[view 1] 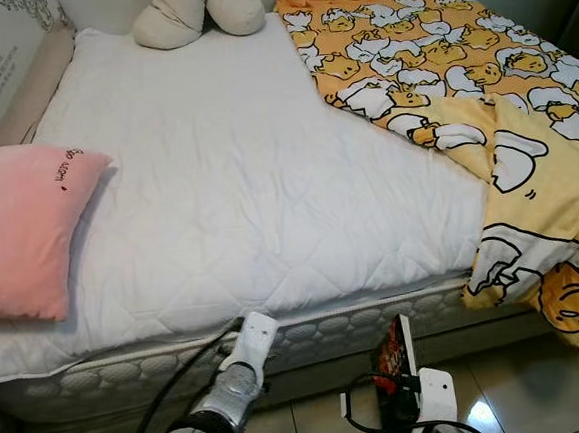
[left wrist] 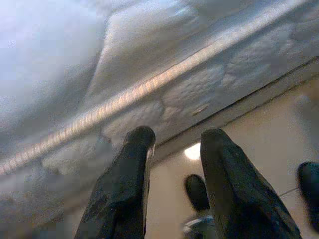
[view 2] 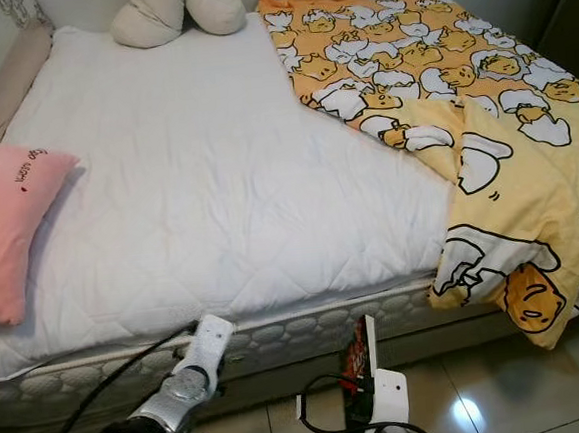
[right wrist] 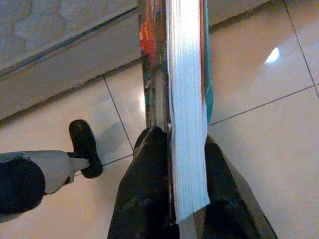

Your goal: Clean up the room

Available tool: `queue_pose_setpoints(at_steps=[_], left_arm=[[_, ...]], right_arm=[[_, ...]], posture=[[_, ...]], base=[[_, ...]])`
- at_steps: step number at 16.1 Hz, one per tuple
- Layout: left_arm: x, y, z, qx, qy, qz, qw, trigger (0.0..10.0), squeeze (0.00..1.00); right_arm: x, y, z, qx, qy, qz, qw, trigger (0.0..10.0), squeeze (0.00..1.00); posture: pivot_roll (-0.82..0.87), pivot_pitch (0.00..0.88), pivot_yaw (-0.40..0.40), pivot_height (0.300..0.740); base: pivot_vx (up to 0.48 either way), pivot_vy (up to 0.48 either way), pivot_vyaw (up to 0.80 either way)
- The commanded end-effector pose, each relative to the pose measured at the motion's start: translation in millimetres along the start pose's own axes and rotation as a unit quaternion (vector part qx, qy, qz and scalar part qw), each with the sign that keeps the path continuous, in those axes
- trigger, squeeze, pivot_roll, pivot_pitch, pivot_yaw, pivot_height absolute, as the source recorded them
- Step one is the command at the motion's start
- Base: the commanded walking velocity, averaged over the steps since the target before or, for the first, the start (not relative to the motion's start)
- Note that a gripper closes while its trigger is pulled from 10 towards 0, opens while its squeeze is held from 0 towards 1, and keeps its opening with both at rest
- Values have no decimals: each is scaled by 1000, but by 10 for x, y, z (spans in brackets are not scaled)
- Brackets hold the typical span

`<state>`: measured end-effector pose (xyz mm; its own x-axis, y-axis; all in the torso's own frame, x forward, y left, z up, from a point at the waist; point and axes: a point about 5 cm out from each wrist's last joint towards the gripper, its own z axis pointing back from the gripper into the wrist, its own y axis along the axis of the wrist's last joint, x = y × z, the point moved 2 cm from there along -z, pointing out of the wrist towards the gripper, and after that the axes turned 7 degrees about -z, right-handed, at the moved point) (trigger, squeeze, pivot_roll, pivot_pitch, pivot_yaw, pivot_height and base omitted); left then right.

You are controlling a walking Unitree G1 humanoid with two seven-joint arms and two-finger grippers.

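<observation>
The right end effector (right wrist: 174, 149) is clenched on a book (right wrist: 185, 99), one finger pressed against each cover, page edges facing the wrist camera. The book stands upright above the tiled floor (right wrist: 259, 74), extending forward from the fingertips toward the side of the mattress (view 1: 358, 321). In the head views the book (view 1: 393, 354) sits just above the right wrist, near the side of the bed.

The left end effector (left wrist: 174, 144) is released: its two fingers stand apart with nothing between them. It is raised close to the quilted mattress side, with the piped edge seam just beyond the fingertips.

Beyond both end effectors lies the white mattress pad (view 1: 247, 180). A pink pillow (view 1: 25, 227) rests on it, far to the left of the left end effector. A yellow cartoon-print blanket (view 1: 483, 121) covers the bed's far right part and hangs over its edge, to the right of the book. A cream plush toy (view 1: 193, 11) lies farthest away, at the far side of the bed.
</observation>
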<state>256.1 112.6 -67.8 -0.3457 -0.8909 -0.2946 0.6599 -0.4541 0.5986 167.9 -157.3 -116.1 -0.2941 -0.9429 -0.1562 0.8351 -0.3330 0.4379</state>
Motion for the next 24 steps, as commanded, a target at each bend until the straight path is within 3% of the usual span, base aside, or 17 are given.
queue_pose_setpoints(at_steps=[1, 5, 10, 14, 15, 17, 18, 22, 23, 24], left_arm=[[-2, -62, 0, -21, -11, 48, 999, 10000, 1000], [35, -228, 20, -55, -27, 55, 997, 10000, 1000], [16, -222, 16, -54, -29, 67, 996, 10000, 1000], [-15, -240, 15, -58, -27, 67, 996, 10000, 1000], [-9, -257, 18, -62, -29, 69, 995, 10000, 0], [13, -299, 27, -68, -34, 67, 995, 10000, 0], [17, -354, 36, -74, -33, 57, 995, 10000, 0], [46, -373, 43, -74, -38, 50, 995, 10000, 0], [51, -356, 40, -72, -39, 48, 995, 10000, 0], [53, -342, 38, -71, -39, 48, 996, 10000, 0]], right_arm=[[-80, 630, 5, 78, 43, 263, 961, 0, 1000], [-77, 558, -3, 58, 54, 189, 979, 0, 1000], [-54, 607, 1, 59, 54, 181, 980, 0, 1000], [-8, 493, 0, 45, 55, 182, 981, 0, 1000], [-9, 474, 0, 42, 58, 172, 983, 0, 1000], [-8, 449, -2, 34, 61, 152, 986, 0, 1000], [0, 422, -2, 25, 63, 158, 985, 0, 0], [80, 368, 3, 12, 53, 186, 981, 0, 0], [82, 365, 3, 8, 55, 189, 980, 3255, 0], [75, 375, 3, 6, 58, 197, 979, 10000, 0]], posture=[[70, 0, -4, 740], [78, 0, -27, 740], [79, 0, -32, 740], [85, 0, -40, 740], [87, 0, -40, 740], [82, 0, -33, 740], [71, 0, -30, 740], [71, 0, -41, 740], [71, 0, -44, 740], [69, 0, -46, 740]], base=[[0, 0, 0], [0, 0, 0], [0, 0, 0], [0, 0, 0], [0, 0, 0], [0, 0, 0], [0, 0, 0], [0, 0, 0], [0, 0, 0], [0, 0, 0]])
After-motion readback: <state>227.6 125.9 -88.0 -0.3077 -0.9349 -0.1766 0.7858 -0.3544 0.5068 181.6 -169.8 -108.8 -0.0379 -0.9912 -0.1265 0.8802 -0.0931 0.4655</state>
